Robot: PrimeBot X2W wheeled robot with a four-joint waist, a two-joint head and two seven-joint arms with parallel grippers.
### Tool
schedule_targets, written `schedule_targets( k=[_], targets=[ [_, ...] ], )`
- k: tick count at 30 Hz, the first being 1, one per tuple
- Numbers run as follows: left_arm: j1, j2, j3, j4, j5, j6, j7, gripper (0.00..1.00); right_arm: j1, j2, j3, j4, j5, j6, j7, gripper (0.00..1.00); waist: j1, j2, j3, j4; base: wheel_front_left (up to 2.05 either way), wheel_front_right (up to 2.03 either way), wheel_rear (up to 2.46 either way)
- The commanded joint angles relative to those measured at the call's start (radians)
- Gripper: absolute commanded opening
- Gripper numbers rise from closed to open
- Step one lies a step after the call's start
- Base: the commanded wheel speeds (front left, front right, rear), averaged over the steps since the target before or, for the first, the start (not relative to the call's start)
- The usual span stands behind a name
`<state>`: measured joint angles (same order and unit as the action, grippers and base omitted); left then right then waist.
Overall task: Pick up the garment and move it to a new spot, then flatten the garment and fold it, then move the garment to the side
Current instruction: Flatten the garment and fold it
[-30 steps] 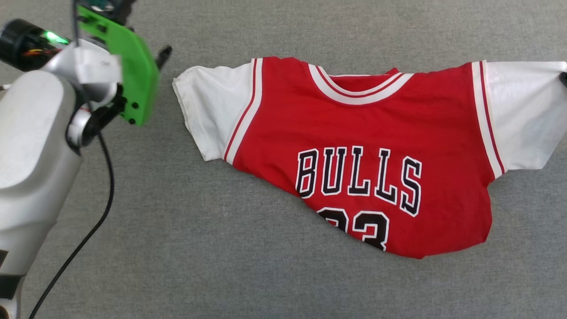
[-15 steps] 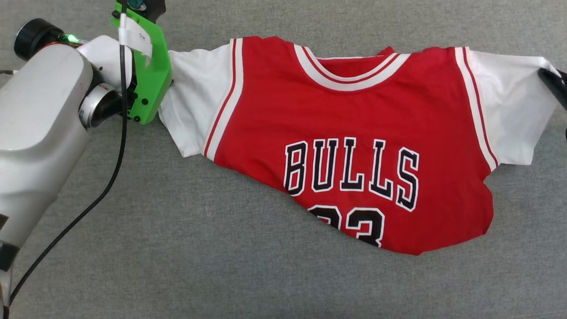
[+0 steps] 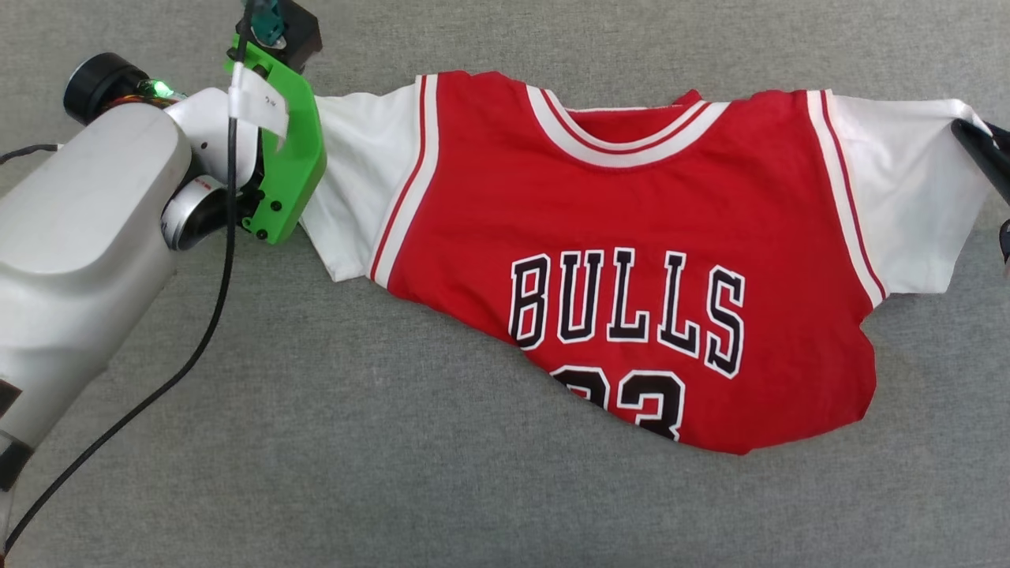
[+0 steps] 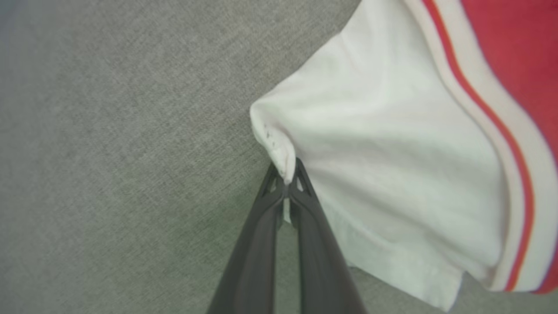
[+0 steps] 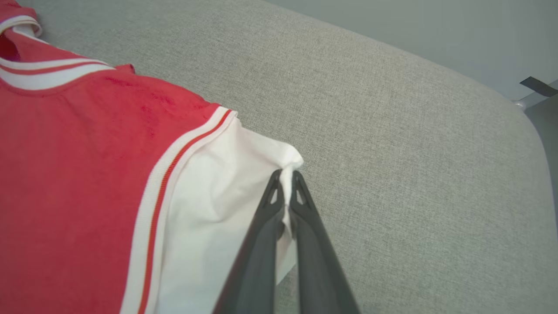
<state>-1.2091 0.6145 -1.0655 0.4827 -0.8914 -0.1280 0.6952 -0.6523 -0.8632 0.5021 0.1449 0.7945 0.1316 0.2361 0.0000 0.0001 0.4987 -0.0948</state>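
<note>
Left gripper [image 4: 286, 184], right gripper [image 5: 286, 178] on garment [image 3: 631, 237]

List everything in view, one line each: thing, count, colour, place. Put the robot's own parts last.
garment: one, red with white sleeves and black lettering, spread across the middle of the surface, number partly hidden at its slanted lower edge.
surface: one, grey fabric, under the garment.
cable: one, black, trailing down from the left wrist.
bracket: one, green, on the left wrist beside the garment.
left forearm: one, pale grey, at the head view's left.
left gripper: one, dark, shut on the left sleeve edge.
right gripper: one, dark, shut on the right sleeve tip.
</note>
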Motion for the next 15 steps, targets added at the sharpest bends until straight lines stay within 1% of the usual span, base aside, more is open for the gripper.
schedule_targets(
  k=[1, 4, 8, 11, 12, 15],
  targets=[
    [0.022, 0.018, -0.010, 0.005, 0.020, -0.003, -0.039, 0.00, -0.025, -0.001, 0.000, 0.005, -0.005, -0.001, -0.025, 0.00, 0.0000, -0.0001, -0.047, 0.019, 0.00, 0.00, 0.00],
    [0.019, 0.036, 0.003, -0.023, 0.023, -0.003, -0.165, 0.00, -0.029, -0.001, -0.007, 0.018, -0.008, -0.001, -0.073, 0.00, 0.0000, -0.0001, -0.105, 0.035, 0.00, 0.00, 0.00],
    [0.009, 0.069, 0.019, -0.073, 0.050, -0.002, -0.293, 0.00, -0.019, -0.015, -0.018, 0.026, -0.005, -0.001, -0.121, 0.00, 0.0000, -0.0001, -0.178, 0.063, 0.00, 0.00, 0.00],
    [0.001, 0.088, 0.039, -0.116, 0.073, 0.010, -0.360, 0.00, -0.016, -0.028, -0.045, 0.022, 0.005, -0.001, -0.154, 0.00, 0.0000, -0.0001, -0.218, 0.081, 0.00, 0.00, 0.00],
    [-0.003, 0.095, 0.050, -0.135, 0.080, 0.022, -0.383, 0.00, -0.020, -0.034, -0.060, 0.020, 0.003, -0.001, -0.168, 0.00, 0.0000, -0.0001, -0.231, 0.087, 0.00, 0.00, 0.00],
    [-0.016, 0.115, 0.067, -0.188, 0.096, 0.043, -0.413, 0.00, -0.030, -0.043, -0.092, 0.011, -0.004, -0.001, -0.188, 0.00, 0.0000, -0.0001, -0.257, 0.100, 0.00, 0.00, 0.00]
  ],
)
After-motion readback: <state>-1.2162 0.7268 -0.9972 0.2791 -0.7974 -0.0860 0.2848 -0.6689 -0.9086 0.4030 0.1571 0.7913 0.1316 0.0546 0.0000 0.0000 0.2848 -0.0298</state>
